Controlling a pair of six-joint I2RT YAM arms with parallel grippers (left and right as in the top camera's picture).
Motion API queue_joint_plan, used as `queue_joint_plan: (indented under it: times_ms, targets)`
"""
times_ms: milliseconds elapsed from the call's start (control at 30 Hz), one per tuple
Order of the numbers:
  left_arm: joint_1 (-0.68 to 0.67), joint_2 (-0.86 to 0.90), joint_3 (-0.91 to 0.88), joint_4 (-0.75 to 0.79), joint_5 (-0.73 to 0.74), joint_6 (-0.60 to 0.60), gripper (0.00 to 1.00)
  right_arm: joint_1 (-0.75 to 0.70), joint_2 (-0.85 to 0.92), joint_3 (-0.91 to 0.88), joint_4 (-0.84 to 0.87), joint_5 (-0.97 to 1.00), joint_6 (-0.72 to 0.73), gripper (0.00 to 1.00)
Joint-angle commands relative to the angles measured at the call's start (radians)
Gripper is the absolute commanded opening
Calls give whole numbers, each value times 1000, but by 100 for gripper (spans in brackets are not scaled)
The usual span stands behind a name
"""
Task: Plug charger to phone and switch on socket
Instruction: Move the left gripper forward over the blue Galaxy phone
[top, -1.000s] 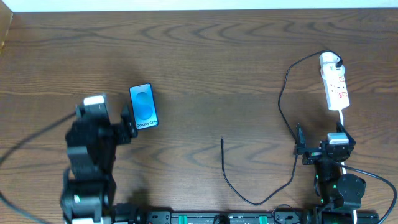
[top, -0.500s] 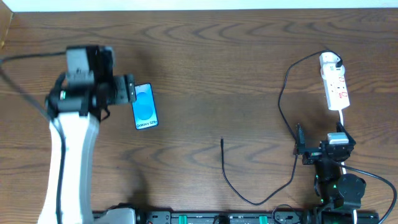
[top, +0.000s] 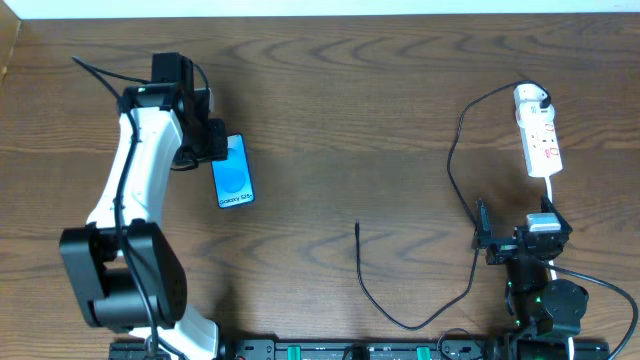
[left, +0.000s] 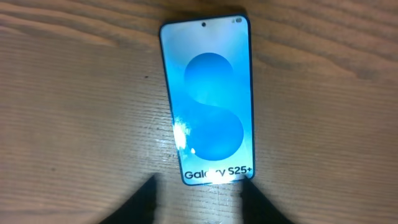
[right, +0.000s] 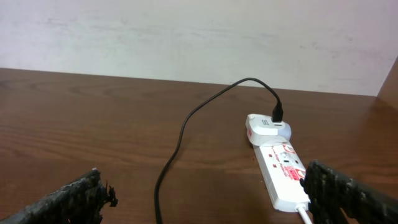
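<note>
Step 1, seemingly: securing the phone (left: 208, 99), flat on the counter (left: 74, 93) at left. Hovers above its text end with left fingers (left: 144, 200); not clamped yet. Holds right fingers (right: 348, 193) wide apart near the socket (right: 283, 171). Next calls for bringing the charger (top: 362, 270) tip over.

Bare table (top: 330, 110) lies wide between the phone (top: 232, 171) and the charger (top: 358, 250) tip. The left arm (top: 130, 180) covers the phone's left side; its right edge stands clear. The charger's cable loops just before the right gripper (top: 514, 228) and climbs left of the socket (top: 538, 135)
</note>
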Motion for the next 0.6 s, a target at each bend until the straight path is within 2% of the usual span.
queue_joint_plan:
  times_ms: [0,567]
  targets:
    - [4,15,16,6,20,-8,98,-2,-4,-1,-5,5,-9,99]
    - [2,19,16,36,16,-20,98,-2,-4,-1,-5,5,-9,99]
